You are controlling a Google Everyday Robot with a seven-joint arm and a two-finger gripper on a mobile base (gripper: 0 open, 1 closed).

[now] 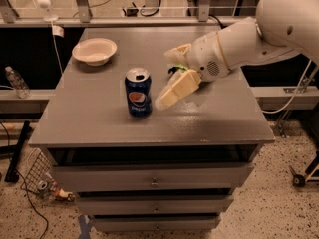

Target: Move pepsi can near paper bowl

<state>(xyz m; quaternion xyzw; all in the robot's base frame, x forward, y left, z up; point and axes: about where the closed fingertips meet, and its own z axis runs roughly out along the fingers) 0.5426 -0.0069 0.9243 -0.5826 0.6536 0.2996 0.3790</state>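
The pepsi can point(138, 93), dark blue with a silver top, stands upright on the grey table point(99, 128), left of centre. The off-white paper bowl point(94, 51) sits at the table's back left, apart from the can. My gripper point(167, 78) comes in from the right on the white arm. It hovers just right of the can with its cream fingers point(177, 89) spread open and empty. The lower fingertip is close to the can's right side, not touching it.
A green chip bag point(176, 69) lies behind the gripper, mostly hidden by it. The table stands on a drawer unit point(154, 176). A plastic water bottle point(15, 81) lies on a ledge to the left. Rails run along the back.
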